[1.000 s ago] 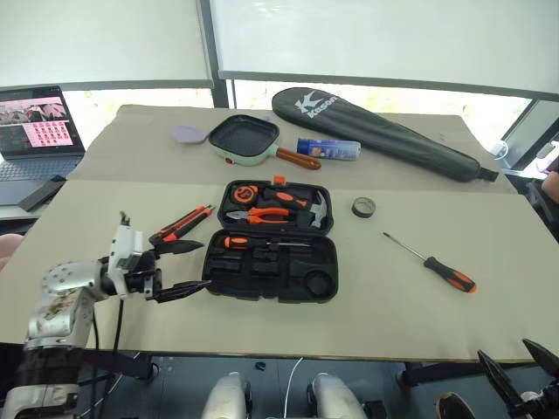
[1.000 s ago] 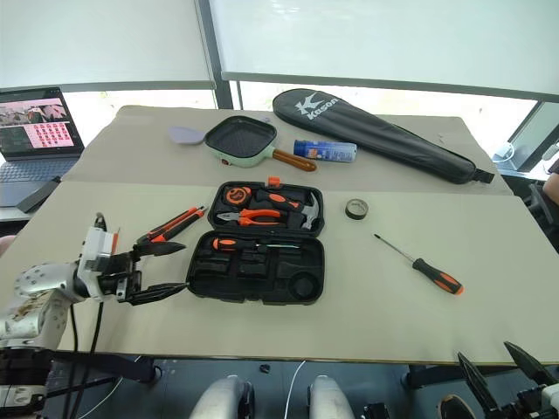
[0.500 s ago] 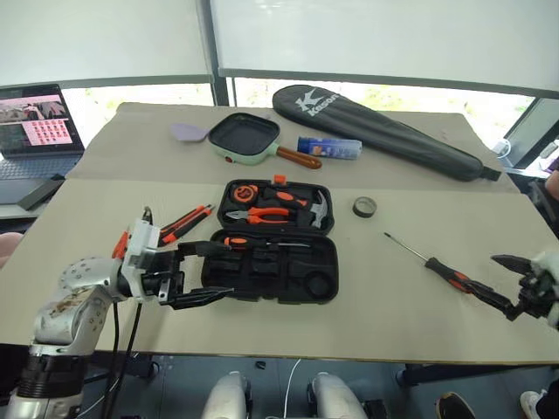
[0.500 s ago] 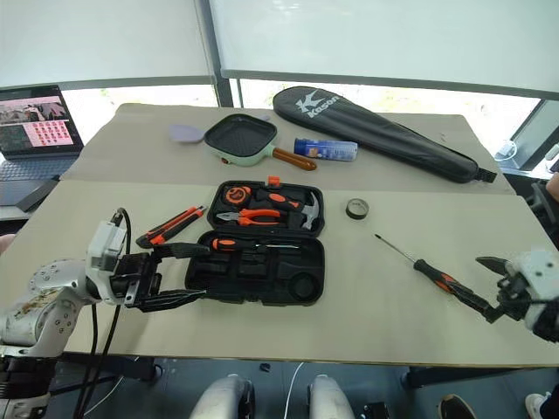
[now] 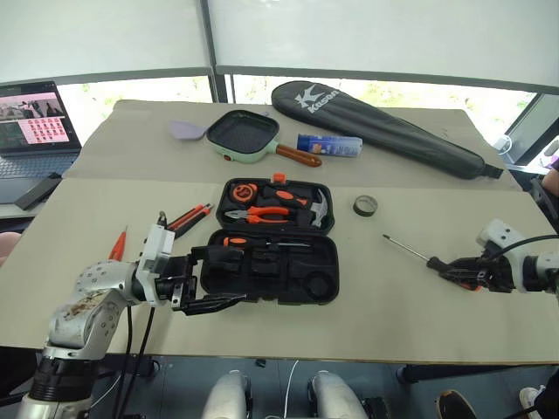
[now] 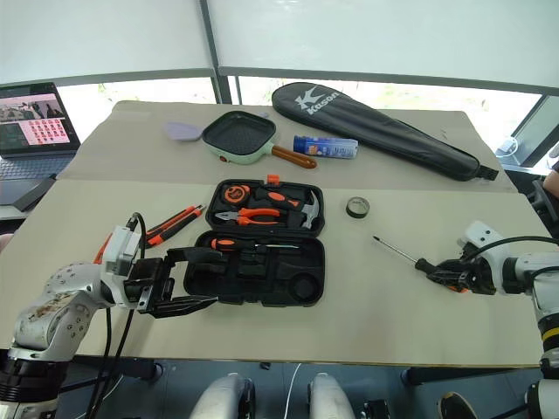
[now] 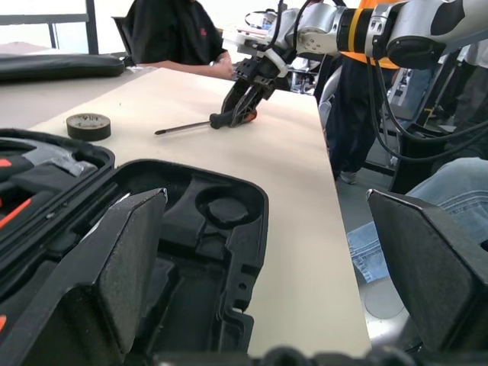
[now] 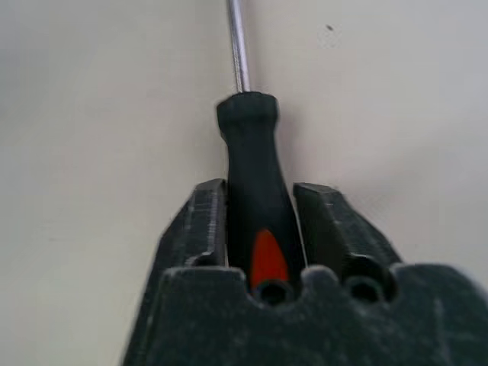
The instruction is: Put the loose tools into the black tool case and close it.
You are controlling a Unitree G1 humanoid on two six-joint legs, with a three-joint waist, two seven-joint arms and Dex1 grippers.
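The black tool case point(image 5: 325, 272) lies open mid-table with one black-and-orange screwdriver point(image 5: 251, 242) in its near half. My left gripper point(image 5: 236, 274) is open, its fingers point(image 7: 130, 252) straddling the case's front left corner. At the right, my right gripper point(image 5: 454, 269) is shut on the handle of a second screwdriver point(image 8: 255, 206), whose shaft point(image 5: 403, 247) points toward the case and rests on the table. The tape roll point(image 5: 365, 206) lies right of the lid. The utility knife point(image 5: 188, 218) and a slim orange screwdriver point(image 5: 117, 244) lie left of the case.
Pliers point(image 5: 262, 215) and a hammer point(image 5: 316, 209) sit in the case lid. At the back lie a black racket bag point(image 5: 384, 122), a green pan point(image 5: 244, 137) and a blue can point(image 5: 327, 146). A laptop point(image 5: 35, 122) stands far left. People sit beyond the table's right end point(image 7: 175, 34).
My right arm came up from below the table's edge, reached the screwdriver handle and closed on it. My left gripper moved right to the case's front left corner, still open.
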